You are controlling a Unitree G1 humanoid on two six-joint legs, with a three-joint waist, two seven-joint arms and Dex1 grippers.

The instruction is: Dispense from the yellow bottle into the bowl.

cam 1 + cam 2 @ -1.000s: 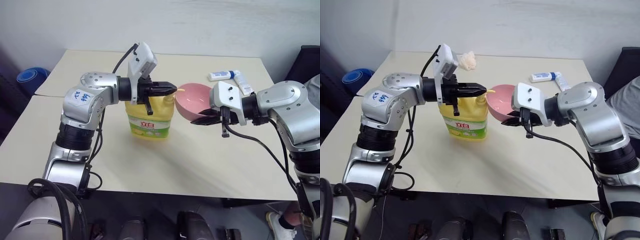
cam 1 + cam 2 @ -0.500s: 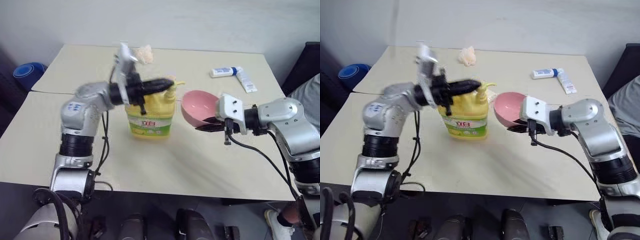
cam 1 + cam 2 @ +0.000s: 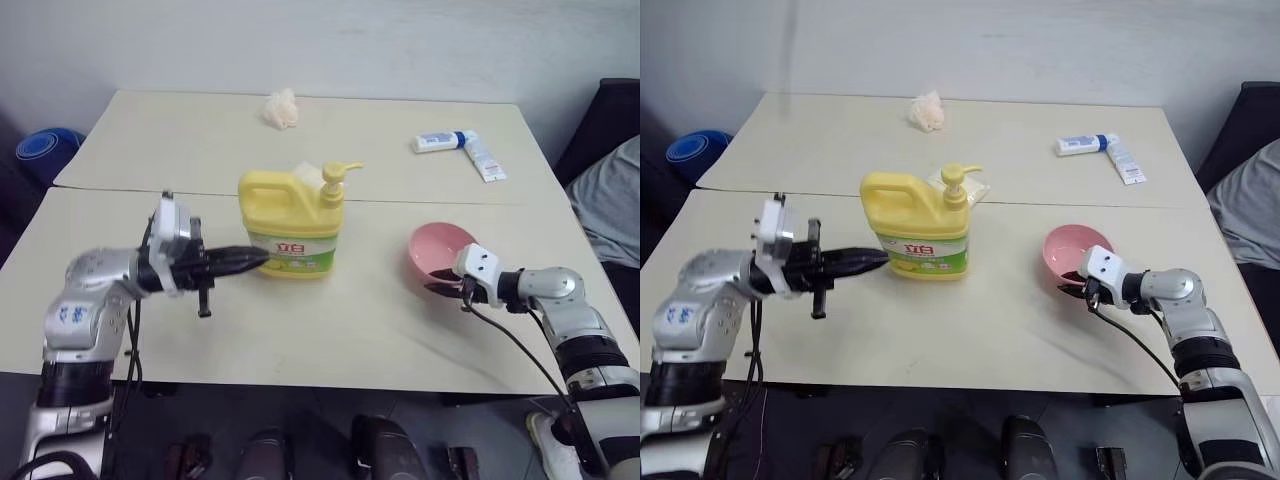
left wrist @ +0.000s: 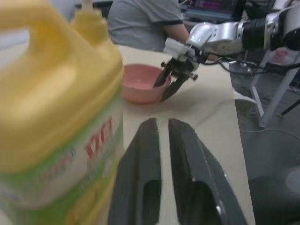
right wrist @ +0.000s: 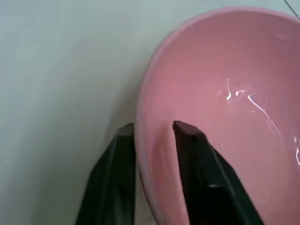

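The yellow bottle [image 3: 290, 228] stands upright mid-table, its pump spout pointing right. My left gripper [image 3: 256, 259] lies level at the bottle's lower left side. Its fingers [image 4: 140, 154] are parted by a narrow gap with nothing between them. The pink bowl [image 3: 438, 247] rests on the table to the bottle's right, apart from it. My right gripper [image 5: 152, 129] is at the bowl's near rim, open, with one finger inside the rim and one outside.
A white-and-blue tube [image 3: 462, 146] lies at the back right and a crumpled cream wad [image 3: 281, 108] at the back middle. A person in grey [image 3: 612, 200] sits past the table's right edge. A blue object [image 3: 38, 150] is on the floor at the left.
Both arms came down. The bowl went from beside the pump spout to the table on the right, and the right jaws opened. The left gripper left the pump top for the bottle's side.
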